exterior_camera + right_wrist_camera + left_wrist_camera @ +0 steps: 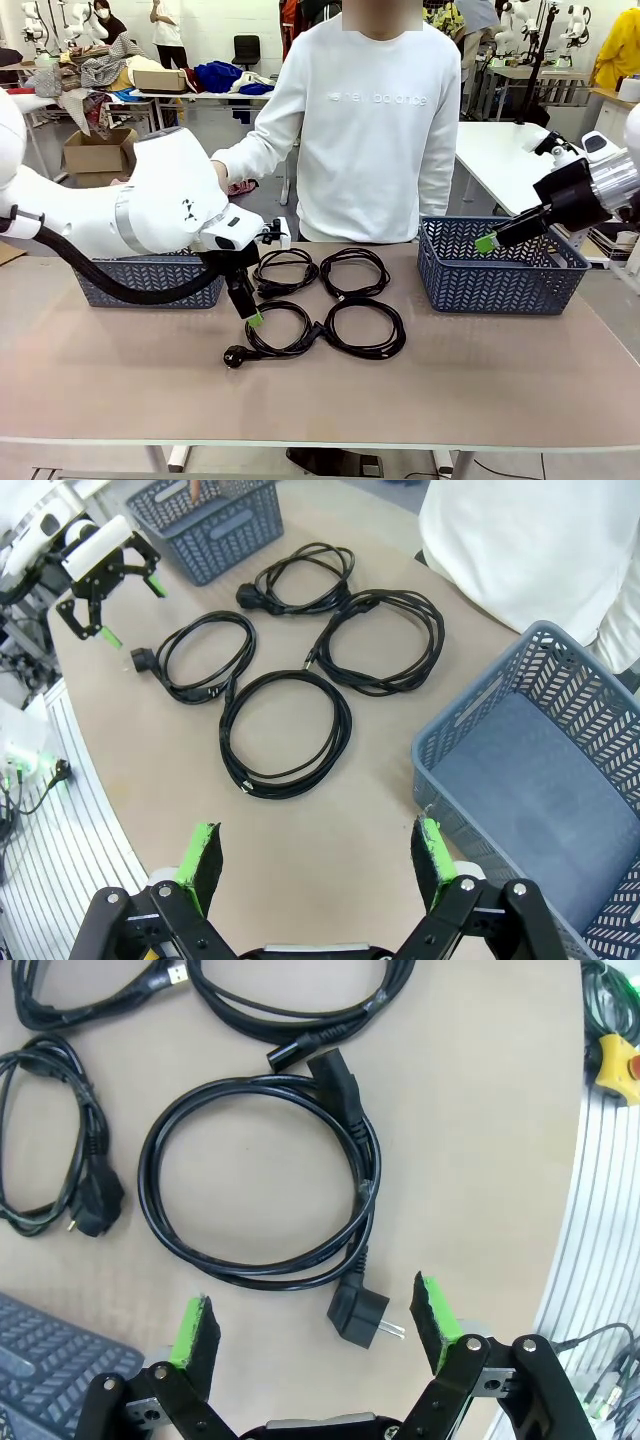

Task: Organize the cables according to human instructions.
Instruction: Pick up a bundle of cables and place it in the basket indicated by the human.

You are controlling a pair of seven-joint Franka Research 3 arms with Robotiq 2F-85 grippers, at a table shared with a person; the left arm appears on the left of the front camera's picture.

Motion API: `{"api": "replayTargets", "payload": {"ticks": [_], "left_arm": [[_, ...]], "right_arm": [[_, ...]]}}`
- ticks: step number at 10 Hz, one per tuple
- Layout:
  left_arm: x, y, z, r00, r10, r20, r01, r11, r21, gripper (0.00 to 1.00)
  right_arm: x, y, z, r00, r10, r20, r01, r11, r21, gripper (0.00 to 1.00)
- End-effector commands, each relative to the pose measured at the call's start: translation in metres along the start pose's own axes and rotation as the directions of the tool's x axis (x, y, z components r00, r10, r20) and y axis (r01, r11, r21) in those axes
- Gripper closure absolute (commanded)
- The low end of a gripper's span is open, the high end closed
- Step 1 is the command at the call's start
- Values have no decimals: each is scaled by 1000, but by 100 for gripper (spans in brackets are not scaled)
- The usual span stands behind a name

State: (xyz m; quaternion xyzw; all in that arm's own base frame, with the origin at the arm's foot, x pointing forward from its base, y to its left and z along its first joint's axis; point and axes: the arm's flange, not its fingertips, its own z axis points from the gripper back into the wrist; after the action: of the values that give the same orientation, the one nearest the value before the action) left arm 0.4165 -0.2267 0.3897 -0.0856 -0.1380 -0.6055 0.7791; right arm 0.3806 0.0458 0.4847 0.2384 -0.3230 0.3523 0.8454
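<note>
Left gripper (315,1312), jaws spread, hovered over the plug (358,1312) of one of four coiled cables (365,352) lying on the table (500,385) between two blue baskets (150,287); right gripper (487,243), likewise spread, hung over the right-hand basket (500,285).

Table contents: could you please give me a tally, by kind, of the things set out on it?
Black coiled cables: 4
Blue baskets: 2
Total: 6

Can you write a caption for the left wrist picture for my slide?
Open left end effector hovers above a coiled black cable on the tan table.
</note>
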Motion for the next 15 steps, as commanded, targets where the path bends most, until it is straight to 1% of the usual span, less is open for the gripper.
{"api": "replayTargets", "payload": {"ticks": [1, 6, 9, 11, 15], "left_arm": [[12, -2, -12, 1000, -6, -23, 6, 1000, 8, 0], [41, -12, -52, 992, -57, -111, 56, 998, -12, 0], [56, -14, -73, 985, -74, -155, 63, 995, -71, 0], [56, -14, -81, 979, -72, -191, 53, 993, -102, 0], [57, -9, -91, 975, -76, -210, 49, 990, -129, 0]], "right_arm": [[0, -4, -1, 1000, 23, 17, -23, 1000, 13, 0], [0, -4, -1, 1000, 23, 17, -23, 1000, 13, 0], [0, -4, -1, 1000, 23, 17, -23, 1000, 13, 0], [0, -4, -1, 1000, 23, 17, -23, 1000, 13, 0], [0, -4, -1, 1000, 23, 17, -23, 1000, 13, 0]]}}
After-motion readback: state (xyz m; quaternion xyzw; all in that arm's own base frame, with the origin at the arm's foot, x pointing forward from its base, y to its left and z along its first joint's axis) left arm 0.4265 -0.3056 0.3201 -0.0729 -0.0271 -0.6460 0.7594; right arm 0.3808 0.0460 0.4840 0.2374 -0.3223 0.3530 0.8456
